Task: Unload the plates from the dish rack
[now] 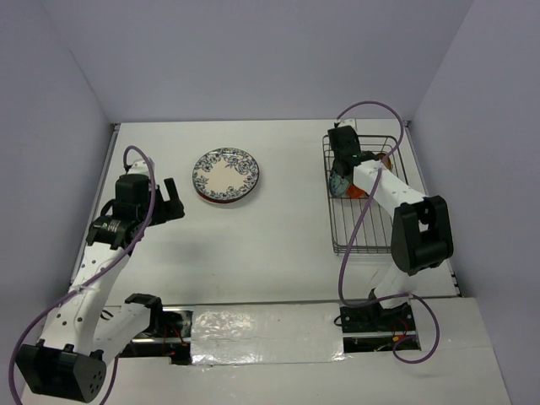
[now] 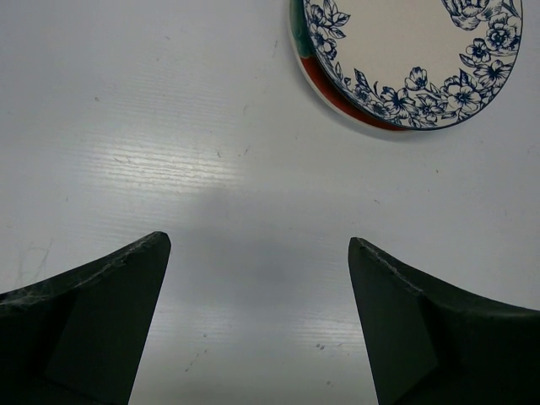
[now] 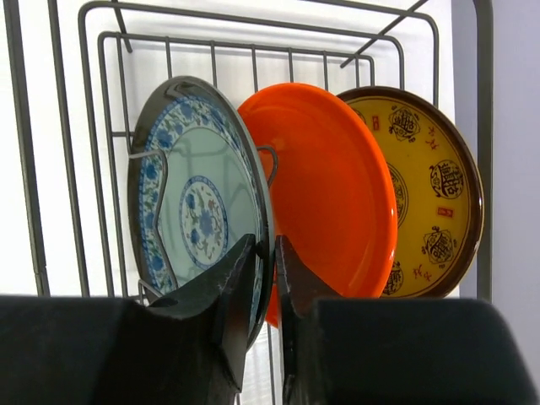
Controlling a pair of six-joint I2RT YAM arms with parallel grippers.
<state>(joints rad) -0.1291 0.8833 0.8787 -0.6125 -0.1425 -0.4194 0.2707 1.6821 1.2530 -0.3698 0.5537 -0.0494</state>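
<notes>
Top view looks down on the whole table (image 1: 278,245); left wrist, close, shares its floral plate (image 1: 225,175); right wrist faces the rack (image 3: 483,169) closely.

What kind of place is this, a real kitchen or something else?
Probably a robot test bench, not a kitchen: a white table boxed in by plain walls, two robot arms bolted at its edge, and a dish rack with plates.

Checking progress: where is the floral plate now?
Top view: the floral plate lies on the table left of centre, atop others, near the left end effector.
</notes>
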